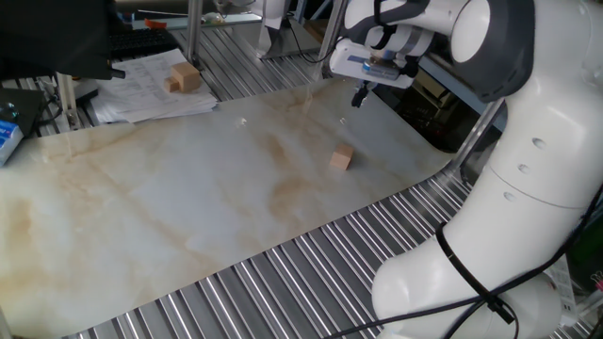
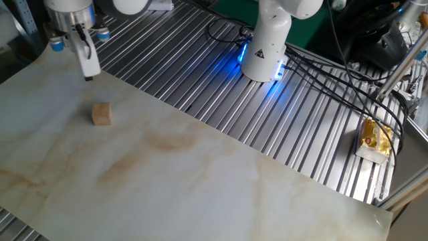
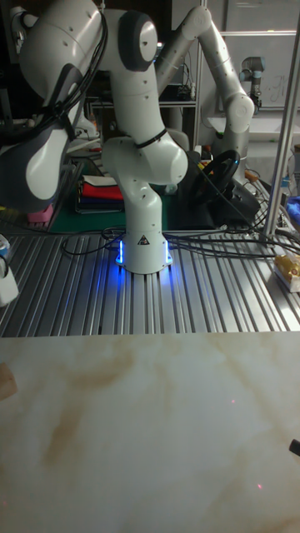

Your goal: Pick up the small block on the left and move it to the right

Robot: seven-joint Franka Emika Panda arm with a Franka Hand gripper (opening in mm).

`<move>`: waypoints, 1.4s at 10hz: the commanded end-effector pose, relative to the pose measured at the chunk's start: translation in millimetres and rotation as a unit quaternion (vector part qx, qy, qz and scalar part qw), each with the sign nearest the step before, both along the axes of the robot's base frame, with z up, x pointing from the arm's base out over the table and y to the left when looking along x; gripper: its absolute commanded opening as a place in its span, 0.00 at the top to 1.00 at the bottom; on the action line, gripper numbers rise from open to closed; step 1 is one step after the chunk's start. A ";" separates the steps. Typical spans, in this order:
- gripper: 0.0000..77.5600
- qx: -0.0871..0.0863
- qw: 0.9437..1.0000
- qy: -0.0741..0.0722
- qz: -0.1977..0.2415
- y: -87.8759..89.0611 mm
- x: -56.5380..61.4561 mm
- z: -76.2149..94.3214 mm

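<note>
The small block (image 1: 342,158) is a plain tan wooden cube lying alone on the marble-patterned mat (image 1: 188,198). The other fixed view shows the small block (image 2: 101,114) near the mat's left side, and the tall view catches the small block (image 3: 4,383) at its left edge. My gripper (image 1: 359,97) hangs in the air above the mat's far edge, beyond the block and apart from it. In the other fixed view the gripper (image 2: 87,70) is above and slightly left of the block. Its fingers look pressed together with nothing between them.
A larger tan wooden block (image 1: 185,77) rests on a stack of papers (image 1: 151,94) off the mat's far left corner. Ribbed metal table (image 2: 281,120) surrounds the mat. The robot base (image 2: 264,47) stands behind, with cables and a yellow packet (image 2: 374,139) at right.
</note>
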State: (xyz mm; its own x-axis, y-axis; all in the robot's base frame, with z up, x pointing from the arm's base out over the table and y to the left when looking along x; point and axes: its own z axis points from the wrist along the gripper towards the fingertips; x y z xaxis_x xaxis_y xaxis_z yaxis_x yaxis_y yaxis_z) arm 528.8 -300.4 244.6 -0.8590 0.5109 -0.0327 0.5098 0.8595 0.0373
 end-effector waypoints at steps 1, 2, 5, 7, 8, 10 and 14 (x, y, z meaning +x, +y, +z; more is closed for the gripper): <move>1.00 -0.001 1.000 -0.008 -0.004 -11.9 0.3 -8.6; 1.00 -0.001 1.000 -0.009 -0.004 -13.3 -0.3 -10.5; 1.00 -0.002 1.000 -0.014 -0.003 -15.3 -5.3 -16.2; 1.00 -0.002 1.000 -0.018 -0.011 -14.0 -12.5 -23.3; 1.00 -0.001 1.000 -0.016 -0.020 -12.6 -11.8 -28.4; 1.00 0.000 1.000 -0.016 -0.019 -17.1 -9.2 -34.9; 1.00 0.004 1.000 -0.017 -0.019 -23.3 -6.9 -52.1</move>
